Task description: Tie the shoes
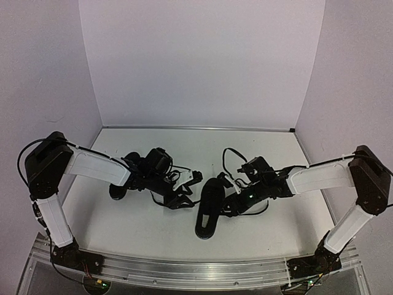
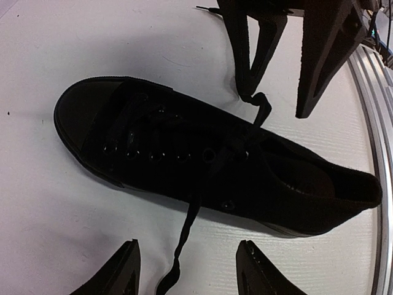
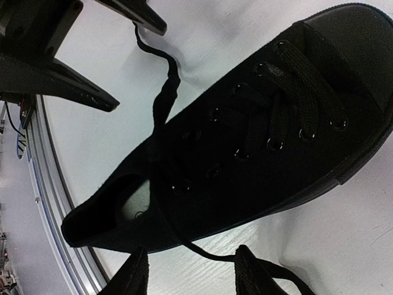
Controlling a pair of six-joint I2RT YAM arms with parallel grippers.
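Note:
One black shoe lies in the middle of the table, heel toward the near edge. It fills the left wrist view and the right wrist view, where a pale insole shows. My left gripper is open beside the shoe's left side; one loose lace runs between its fingers. My right gripper is open on the shoe's right side, and the other lace crosses between its fingers. A dark shape under the left arm looks like the other shoe, mostly hidden.
A metal rail runs along the near table edge and also shows in the left wrist view. White walls close the table at the back and both sides. A black cable loop lies behind the right gripper.

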